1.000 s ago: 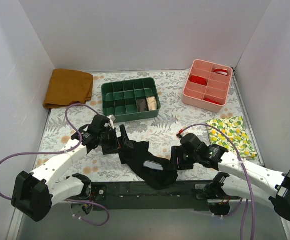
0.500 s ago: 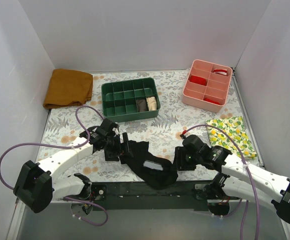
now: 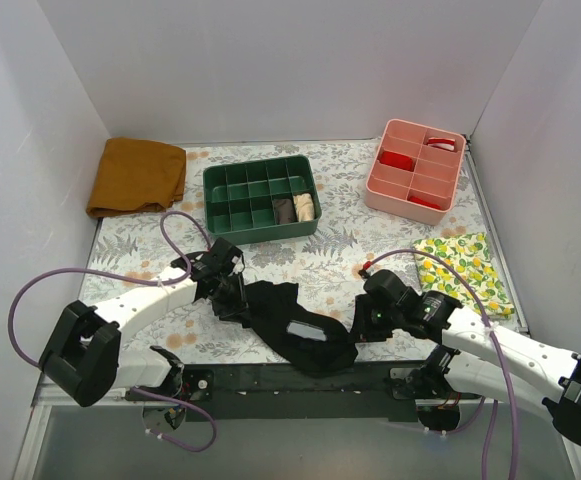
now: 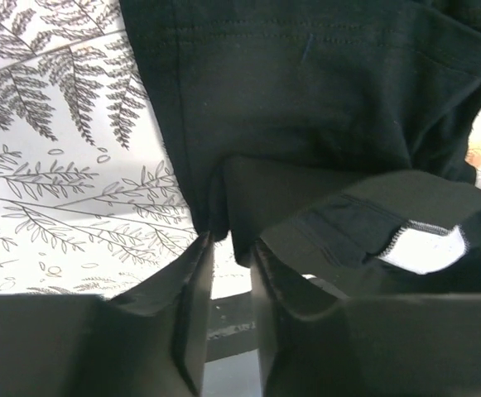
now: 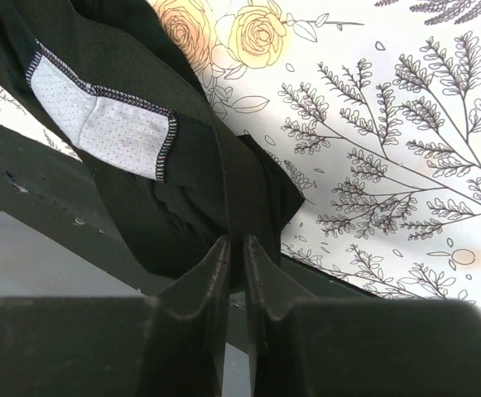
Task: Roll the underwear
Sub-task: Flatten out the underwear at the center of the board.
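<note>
The black underwear (image 3: 288,322) lies crumpled on the fern-print table near its front edge, its grey label patch (image 3: 301,330) facing up. My left gripper (image 3: 232,303) sits at the garment's left edge. In the left wrist view its jaws (image 4: 229,241) stand narrow, with a fold of the underwear (image 4: 306,83) between the tips. My right gripper (image 3: 358,328) is at the garment's right end. There the jaws (image 5: 234,241) are shut on a ridge of the black cloth (image 5: 174,207), beside the label (image 5: 99,124).
A green divided tray (image 3: 210,200) stands behind the underwear, and a pink divided tray (image 3: 372,188) at the back right. A mustard-brown cloth (image 3: 135,175) lies at the back left, a lemon-print cloth (image 3: 465,270) on the right. A black bar (image 3: 270,378) runs along the table's front edge.
Both grippers have closed in on the ends of the underwear. The left one came down onto the garment's edge, and the right one settled lower at its right end.
</note>
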